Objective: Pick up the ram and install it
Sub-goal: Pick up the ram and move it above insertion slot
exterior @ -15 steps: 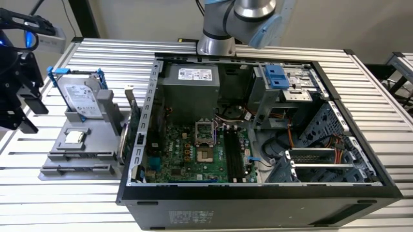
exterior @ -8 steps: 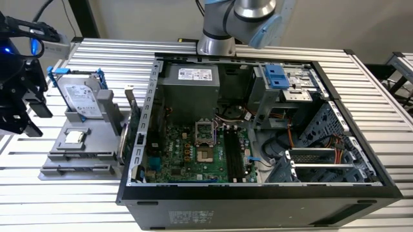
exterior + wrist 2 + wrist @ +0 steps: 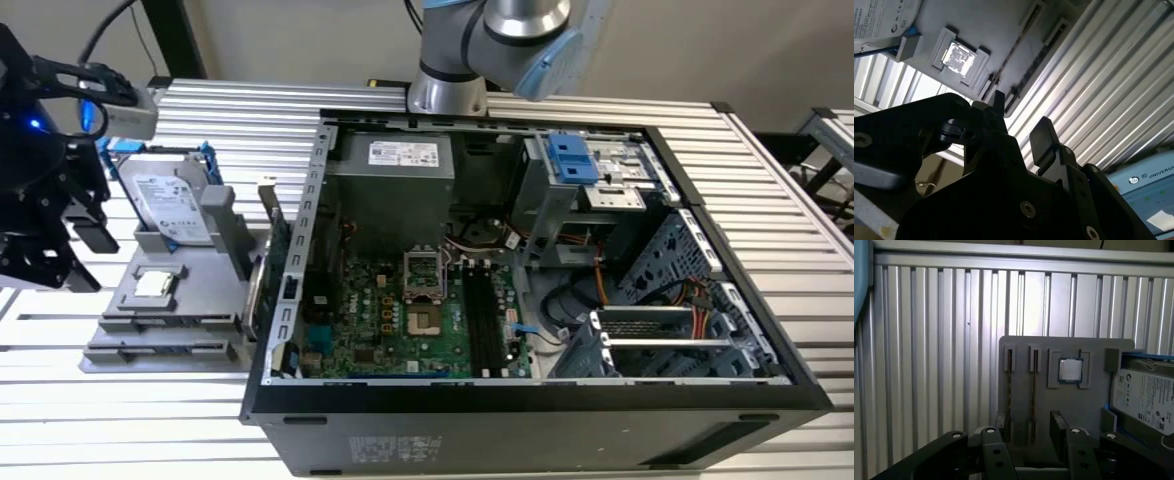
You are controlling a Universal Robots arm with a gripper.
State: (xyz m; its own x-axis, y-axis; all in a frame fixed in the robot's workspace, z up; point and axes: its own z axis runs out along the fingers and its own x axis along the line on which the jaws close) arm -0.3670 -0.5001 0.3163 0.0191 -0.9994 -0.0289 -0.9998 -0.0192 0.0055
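Two ram sticks (image 3: pixel 1008 390) stand edge-up in the grey tray (image 3: pixel 1089 410) on the desk (image 3: pixel 929 365); pincer (image 3: pixel 1027 421) hangs near them, wide open, empty. Open computer case (image 3: pixel 534 410) beside tray.

The gripper (image 3: pixel 78 250) hangs over the edge of the grey tray (image 3: pixel 160 300) on the exterior view's left, pointing down at it. The black wrist (image 3: pixel 30 95) above it carries a small blue light. Its two black fingers (image 3: pixel 1058 426) stand spread apart (the tray shows through the gap in both wrist views). The arm's silver base (image 3: pixel 447 90) stands well apart from the tray, toward the exterior view's right, under a blue-capped joint (image 3: pixel 541 35).
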